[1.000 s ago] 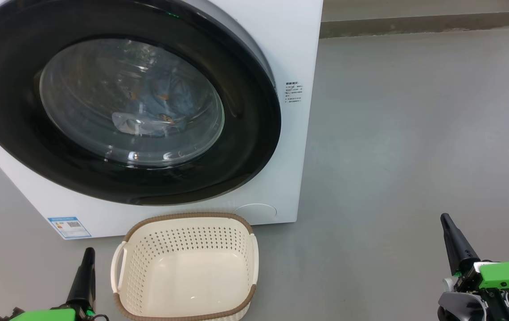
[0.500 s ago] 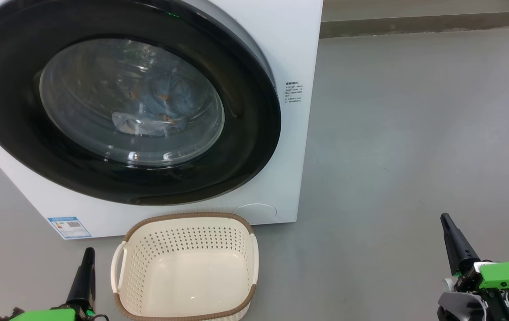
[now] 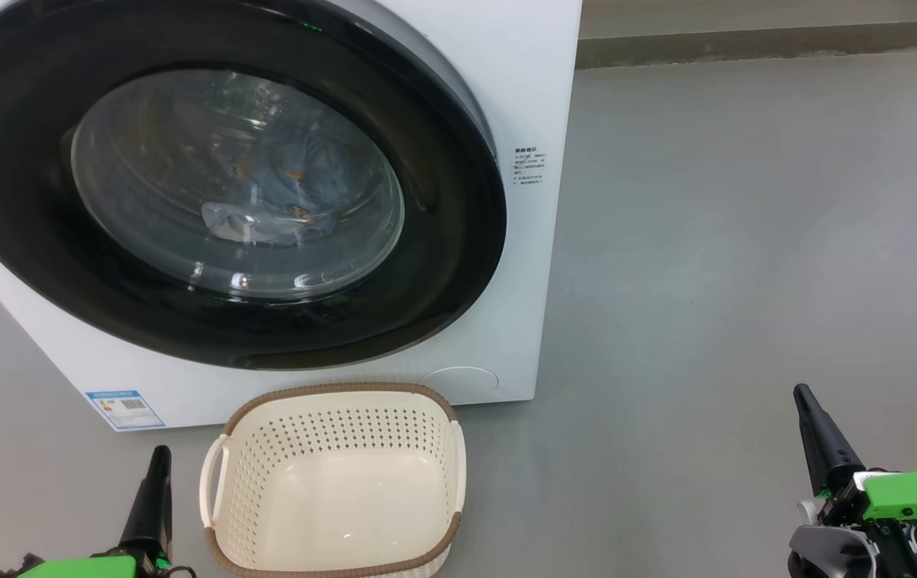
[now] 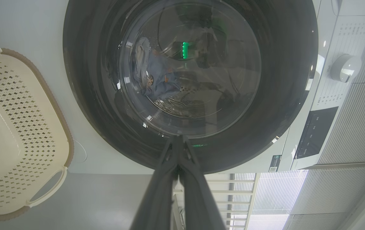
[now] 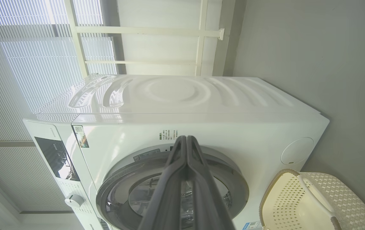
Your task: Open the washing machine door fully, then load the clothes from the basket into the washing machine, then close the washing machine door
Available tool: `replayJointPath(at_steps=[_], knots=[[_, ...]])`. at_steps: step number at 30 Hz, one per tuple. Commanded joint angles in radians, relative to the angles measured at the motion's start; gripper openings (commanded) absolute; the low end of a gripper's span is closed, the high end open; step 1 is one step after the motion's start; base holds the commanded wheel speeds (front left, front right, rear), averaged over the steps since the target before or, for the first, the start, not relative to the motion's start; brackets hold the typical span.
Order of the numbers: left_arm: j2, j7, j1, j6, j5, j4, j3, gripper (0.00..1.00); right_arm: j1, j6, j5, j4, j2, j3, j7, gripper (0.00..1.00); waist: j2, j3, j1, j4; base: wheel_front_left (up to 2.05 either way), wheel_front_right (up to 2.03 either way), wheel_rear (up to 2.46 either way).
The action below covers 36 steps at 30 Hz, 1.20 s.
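Standing on a smooth grey floor (image 3: 747, 241), a big white front-loading washing machine (image 3: 535, 96) takes up the upper left of the head view. Its large round glossy black door (image 3: 450, 265) is closed, lying flush against the white front. The bulging clear glass bowl window (image 3: 185, 241) at the door's centre catches small bright reflections. Behind that glass, inside the drum, lie the light blue fabric clothes (image 3: 298, 181), soft and crumpled, printed with small orange-brown shapes, with a paler piece along their lower edge. A small blue label sticker (image 3: 124, 409) sits at the lower left corner of the front, and a shallow round cap (image 3: 458, 379) at the lower right. Just in front of the machine, on the floor, stands a small rectangular cream plastic basket (image 3: 330, 437) with rounded corners, walls pierced by rows of little holes, a brown woven-look rim and a loop handle on each short side; its smooth bottom is in plain sight. The left gripper (image 3: 159, 461) hangs at the lower left, just beside the basket's left handle and touching nothing. The right gripper (image 3: 805, 400) is well apart from the basket, at the lower right over the floor. Both have long, tapering, matt dark fingers rising from bright green housings. In each wrist view the two fingers are pressed together to their tips with nothing between them. The left wrist view also shows a white round control knob (image 4: 345, 67) and a flat dark panel (image 4: 313, 134) on the machine's front.
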Motion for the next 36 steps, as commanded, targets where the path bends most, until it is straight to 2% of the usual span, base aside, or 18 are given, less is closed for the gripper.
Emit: replayJointPath(at_steps=[1, 36], knots=[[0.009, 0.006, -0.044, -0.001, -0.007, -0.032, 0.033, 0.00, -0.043, 0.002, 0.010, -0.031, -0.015, 0.022, -0.002, 0.00, 0.0000, 0.000, 0.0000, 0.000, 0.00, 0.00, 0.00], [0.009, 0.006, -0.044, -0.001, -0.007, -0.032, 0.032, 0.00, -0.043, 0.002, 0.014, -0.032, -0.017, 0.026, -0.005, 0.00, 0.0000, 0.000, 0.0000, 0.000, 0.00, 0.00, 0.00]])
